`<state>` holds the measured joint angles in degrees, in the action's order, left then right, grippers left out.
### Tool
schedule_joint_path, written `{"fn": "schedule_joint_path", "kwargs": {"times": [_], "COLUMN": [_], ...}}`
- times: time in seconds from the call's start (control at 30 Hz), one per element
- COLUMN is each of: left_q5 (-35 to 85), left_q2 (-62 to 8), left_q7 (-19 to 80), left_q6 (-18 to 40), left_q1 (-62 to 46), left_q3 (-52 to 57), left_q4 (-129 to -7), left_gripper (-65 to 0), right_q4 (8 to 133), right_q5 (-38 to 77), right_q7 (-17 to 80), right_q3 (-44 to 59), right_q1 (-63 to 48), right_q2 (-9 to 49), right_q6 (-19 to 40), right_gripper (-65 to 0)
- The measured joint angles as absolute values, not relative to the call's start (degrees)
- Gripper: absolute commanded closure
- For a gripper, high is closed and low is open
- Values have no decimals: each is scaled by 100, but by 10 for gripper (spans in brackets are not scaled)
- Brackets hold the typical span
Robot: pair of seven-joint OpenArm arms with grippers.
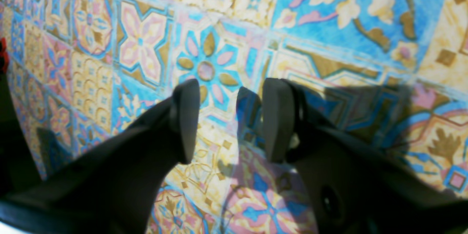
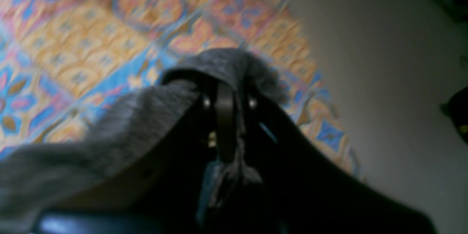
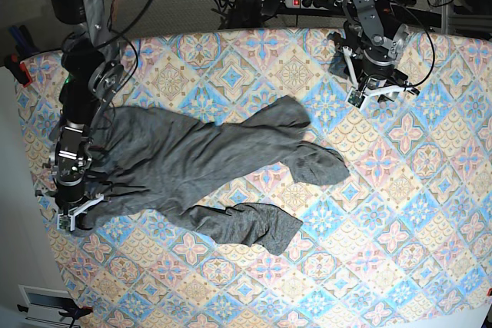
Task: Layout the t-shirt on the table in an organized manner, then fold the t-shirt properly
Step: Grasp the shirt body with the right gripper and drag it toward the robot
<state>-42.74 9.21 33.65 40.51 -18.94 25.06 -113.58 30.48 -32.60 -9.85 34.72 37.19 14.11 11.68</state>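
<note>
Patterned table (image 3: 400, 213), right hand (image 2: 225, 98) pinching t-shirt (image 3: 200, 159), close-up only

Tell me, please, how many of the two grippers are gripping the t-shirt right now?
1. The right gripper is shut on the t-shirt at the table's edge; the left gripper hangs open over bare tablecloth, away from the shirt.

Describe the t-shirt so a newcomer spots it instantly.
Look at the table with its pastel diamond-tile cloth. On the base view's left half sprawls the t-shirt, one edge pinched in the right gripper. It is the only plain dark grey, wrinkled fabric on that bright pattern.
</note>
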Motion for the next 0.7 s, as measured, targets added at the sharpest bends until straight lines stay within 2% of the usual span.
{"fn": "schedule_joint_path", "kwargs": {"times": [0.1,0.17,0.47,0.6,0.7], "left_q5": [-4272,-4274,-4272,-4268,-4274], "left_q2": [921,921,923,923,919], "left_q7": [3354,3367,3385,3382,3387], "left_q6": [4056,4051,4051,4051,4053], "left_q1": [-1973,-2001,-1997,-1999,-1994], "left_q3": [2506,2506,2506,2506,2506], "left_q4": [-11358,-11358,-11358,-11358,-11358], "left_gripper": [-271,-271,-271,-271,-271], "right_q4": [3048,3046,3116,4119,5179], "right_q5": [-3264,-3262,-3262,-3262,-3212], "right_q7": [-886,-893,-875,-812,-495], "right_q3": [3472,3472,3468,3465,3450], "right_q1": [3699,3695,3667,3459,2993], "right_q2": [1398,1380,1385,1369,1444], "right_q6": [1151,1153,1173,1271,1905], "right_gripper": [-170,-211,-215,-214,-214]}}
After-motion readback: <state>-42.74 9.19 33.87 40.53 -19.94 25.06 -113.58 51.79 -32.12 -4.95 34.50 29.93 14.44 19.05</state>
